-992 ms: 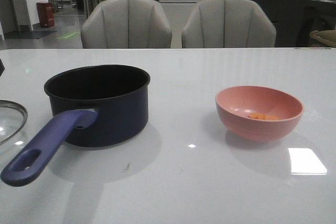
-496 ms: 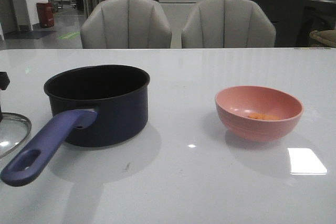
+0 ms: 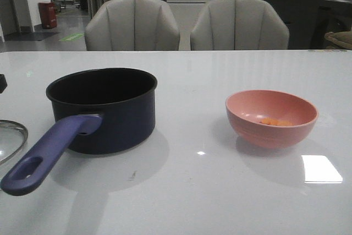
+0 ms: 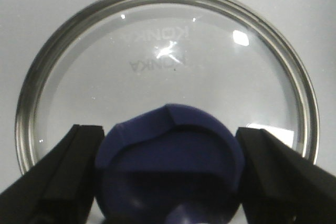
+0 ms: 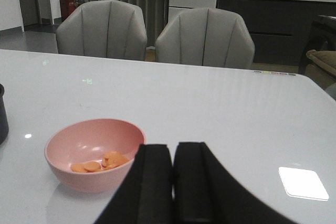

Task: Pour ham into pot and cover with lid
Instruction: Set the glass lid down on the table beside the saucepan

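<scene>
Nearest the camera in the front view, the pot's (image 3: 102, 108) long purple handle stuck out toward the front left over the white surface (image 3: 192, 191). The lid (image 3: 11, 137) lay flat at the far left edge, just beside that handle, mostly cut off. In the left wrist view the left end effector (image 4: 168, 169) sat closed on the lid's knob (image 4: 170, 161), one finger pressed against each side with no gaps. The right end effector (image 5: 173, 182) had its fingers pressed together, nothing between them, and hung on the near side of the pink bowl (image 5: 94, 153), apart from it. The bowl stood to the right of the pot, well apart, with the ham (image 5: 100, 162) as a few orange slices at its bottom. The pot looked empty from the front, though its floor was hidden. Farther back were two grey chairs (image 3: 132, 23) behind the surface. Pouring was not yet done, judging by the ham in the bowl. Risks: the left fingers could slip off the flared knob, dropping the glass lid. If the lid went on first, the ham would be shut out. The right end effector would need to open before taking the bowl rim, or it would shove the light bowl and spill slices.
</scene>
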`<action>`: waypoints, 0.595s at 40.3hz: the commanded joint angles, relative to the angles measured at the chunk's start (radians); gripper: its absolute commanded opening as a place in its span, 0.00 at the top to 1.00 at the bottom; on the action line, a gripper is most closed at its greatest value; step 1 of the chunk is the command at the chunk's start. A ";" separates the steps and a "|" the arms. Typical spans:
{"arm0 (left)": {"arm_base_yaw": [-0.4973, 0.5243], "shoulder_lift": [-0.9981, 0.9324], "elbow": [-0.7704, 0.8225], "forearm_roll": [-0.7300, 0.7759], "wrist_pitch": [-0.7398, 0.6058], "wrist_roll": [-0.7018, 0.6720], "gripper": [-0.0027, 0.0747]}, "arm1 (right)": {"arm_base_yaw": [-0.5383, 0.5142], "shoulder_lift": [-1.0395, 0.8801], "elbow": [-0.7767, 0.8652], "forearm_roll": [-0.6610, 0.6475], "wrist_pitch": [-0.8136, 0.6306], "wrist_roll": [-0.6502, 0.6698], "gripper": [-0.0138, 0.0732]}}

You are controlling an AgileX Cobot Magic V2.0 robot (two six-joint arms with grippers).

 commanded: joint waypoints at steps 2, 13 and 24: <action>-0.001 -0.040 -0.031 0.007 -0.016 -0.001 0.34 | -0.007 -0.019 -0.006 -0.013 -0.085 -0.002 0.66; -0.001 -0.040 -0.031 0.019 -0.021 -0.001 0.20 | -0.007 -0.019 -0.006 -0.013 -0.085 -0.002 0.66; -0.001 -0.046 -0.054 0.032 -0.007 -0.001 0.16 | -0.007 -0.019 -0.006 -0.013 -0.085 -0.002 0.66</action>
